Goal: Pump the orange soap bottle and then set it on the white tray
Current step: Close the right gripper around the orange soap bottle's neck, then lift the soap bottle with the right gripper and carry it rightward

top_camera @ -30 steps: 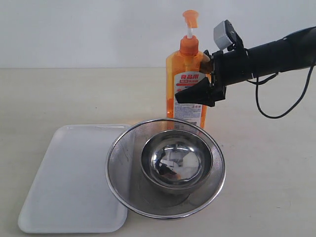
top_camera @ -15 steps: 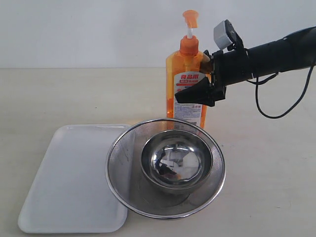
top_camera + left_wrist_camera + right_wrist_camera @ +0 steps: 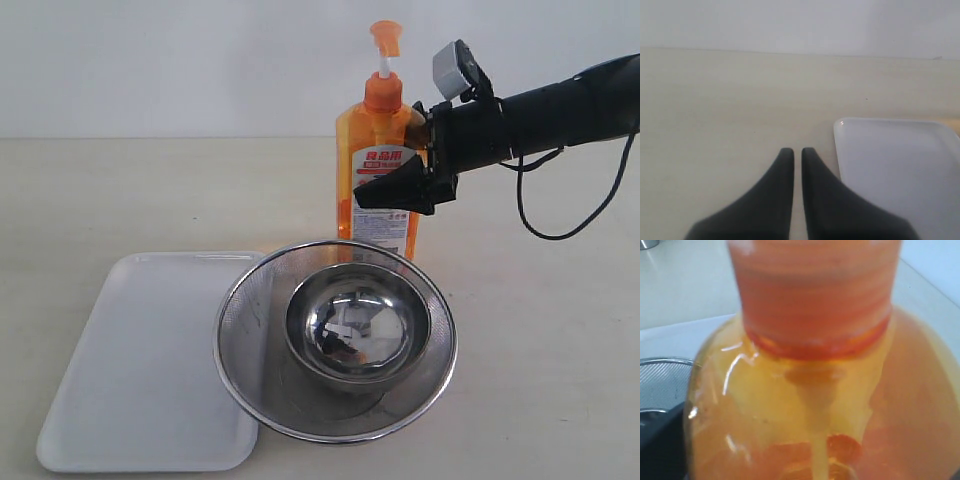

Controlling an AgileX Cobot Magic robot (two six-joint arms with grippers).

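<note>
- Orange soap bottle (image 3: 372, 135) stands upright on the worktop (image 3: 540, 340), right behind the steel strainer (image 3: 250, 330) and well apart from the white tray (image 3: 140, 370).
- The right gripper (image 3: 385, 192) comes in from the side at label height. 1 of its jaws crosses the front of the label and the other is hidden behind the bottle.
- Those jaws are spread wide around the body, about as far apart as they go, so this reads as straddling rather than a firm clamp.
- The right wrist view is filled with the bottle's orange shoulder and collar (image 3: 810, 390), so the arm is tight up against it.
- Why so low? A hold at mid-body should keep a tall bottle steady, and it leaves the pump head (image 3: 385, 38) free on its raised white stem.
- The left gripper (image 3: 793, 152) has its jaws pinched together on nothing and hovers over bare worktop just beside a corner of the tray (image 3: 900, 165). It looks parked.
- Neither of the 2 steps looks finished, as the pump head is up and the tray is bare.
- One thing to watch is the strainer, with a bowl (image 3: 358, 330) inside it. It sits between bottle and tray and its rim overlaps the tray's edge, so the carry will probably need a lift over or around it.
</note>
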